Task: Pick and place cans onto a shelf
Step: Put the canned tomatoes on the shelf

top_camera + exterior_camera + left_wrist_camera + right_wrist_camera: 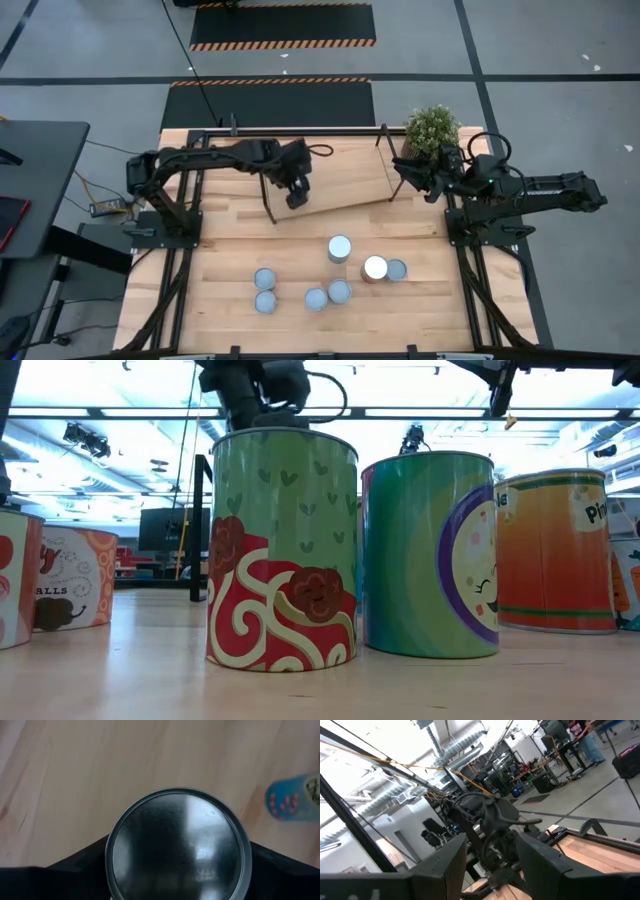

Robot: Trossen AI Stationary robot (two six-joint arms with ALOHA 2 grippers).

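Left gripper (297, 196) hangs over the shelf (345, 175), near that board's left end, with its dark fingers (75, 865) spread wide on either side of a can (177, 847). Seen through the left wrist view, the can's round silvery lid fills the space between the fingers and faces the camera, so its long axis runs along the line of the gripper, end-on to the wrist. Light wood lies behind it, and part of a blue can (295, 797) shows off to one side, lying across the view. Whether the held can already touches the board cannot be told.

Shelf: a slanted light-wood board with thin black rod frames at both ends, standing along the far edge of the table (230, 255), its long axis parallel to that edge. A potted plant (432, 130) stands at the table's far right corner, just beside the shelf's right end.

Seven more cans stand upright on the near half of the table, lids up. One (340, 249) stands alone near the middle; a bright-topped one (375, 268) touches a neighbour (397, 270) toward the right; two (265, 279) sit one behind the other toward the left; two more (339, 291) stand close together between these groups.

Right gripper (405, 175) waits, partly open and empty, beside the shelf's right end.
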